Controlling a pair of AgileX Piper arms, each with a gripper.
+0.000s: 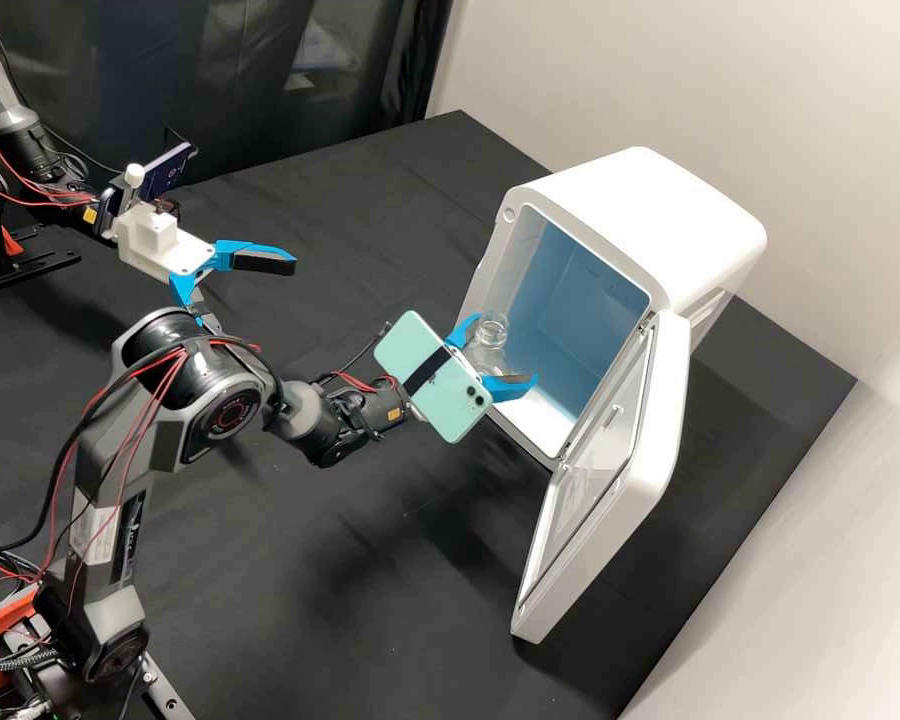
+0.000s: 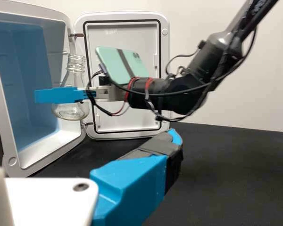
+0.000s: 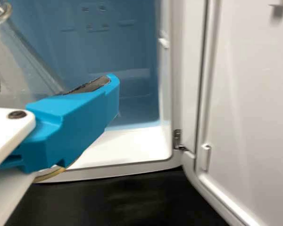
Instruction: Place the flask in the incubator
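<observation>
While the right gripper (image 1: 492, 358) clamps the clear glass flask (image 1: 490, 330) at the mouth of the white blue-lined incubator (image 1: 670, 220), the left gripper (image 1: 245, 288) gapes empty.

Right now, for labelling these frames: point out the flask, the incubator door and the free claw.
flask (image 2: 70, 111), left wrist view, round glass body.
incubator door (image 1: 600, 455), high view, inner face.
left claw (image 1: 238, 284), high view, between fingertips.

The incubator (image 1: 670, 220) stands with its door (image 1: 620, 470) swung wide, so the blue chamber is free room ahead of my right fingers (image 1: 510, 388). The door hems 1 side; the chamber's wall, roof and floor bound the rest. The flask (image 1: 488, 335) I grip sits at the mouth. My left fingers (image 1: 240, 252) hang spread, well back over bare table (image 1: 390, 190).
</observation>
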